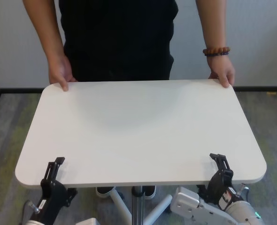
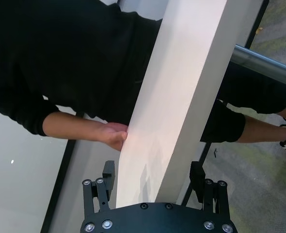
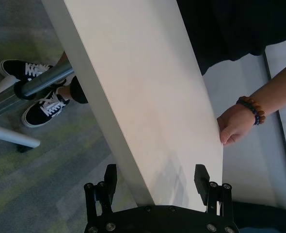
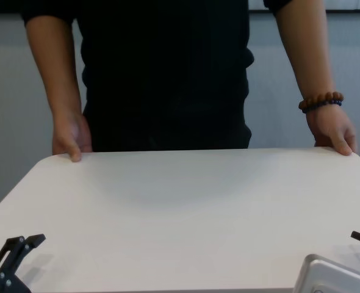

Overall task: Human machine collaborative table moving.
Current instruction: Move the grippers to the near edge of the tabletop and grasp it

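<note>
The white table (image 1: pixel 138 131) stands between me and the human (image 1: pixel 119 37), who wears a black top. Both of the human's hands grip the far corners (image 1: pixel 61 75) (image 1: pixel 223 72); a bead bracelet (image 1: pixel 216 50) is on the wrist at the right. My left gripper (image 1: pixel 54 171) is open, its jaws straddling the near left edge, one above and one below the top, as the left wrist view (image 2: pixel 152 170) shows. My right gripper (image 1: pixel 220 164) is open and straddles the near right edge the same way (image 3: pixel 155 174). The metal pole (image 1: pixel 137 206) shows under the top.
White base legs (image 1: pixel 119 208) spread from the pole on grey-green carpet. The human's black-and-white shoes (image 3: pixel 41 107) stand by the base. A pale wall with a dark skirting (image 1: pixel 16 89) runs behind the human.
</note>
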You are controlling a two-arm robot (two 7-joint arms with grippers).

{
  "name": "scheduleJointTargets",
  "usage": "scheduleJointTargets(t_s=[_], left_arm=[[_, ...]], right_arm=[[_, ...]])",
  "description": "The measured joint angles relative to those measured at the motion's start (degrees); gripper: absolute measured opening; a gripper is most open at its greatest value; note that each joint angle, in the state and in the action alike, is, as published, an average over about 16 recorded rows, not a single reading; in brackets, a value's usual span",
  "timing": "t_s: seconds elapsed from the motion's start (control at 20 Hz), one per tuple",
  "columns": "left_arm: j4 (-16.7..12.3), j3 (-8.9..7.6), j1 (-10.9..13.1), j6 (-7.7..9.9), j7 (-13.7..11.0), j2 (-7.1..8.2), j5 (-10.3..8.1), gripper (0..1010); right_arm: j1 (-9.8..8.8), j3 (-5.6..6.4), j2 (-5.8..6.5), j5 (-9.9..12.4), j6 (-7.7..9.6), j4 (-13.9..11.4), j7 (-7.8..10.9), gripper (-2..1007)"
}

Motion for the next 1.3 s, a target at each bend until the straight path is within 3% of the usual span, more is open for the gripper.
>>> scheduleJointTargets(t_s=[1.3], left_arm=[[-0.1, 0.07, 0.0, -0.09, -0.2, 0.15, -0.04, 1001]], right_arm=[[0.00, 0.00, 0.00, 0.0, 0.00, 0.0, 0.00, 1001]])
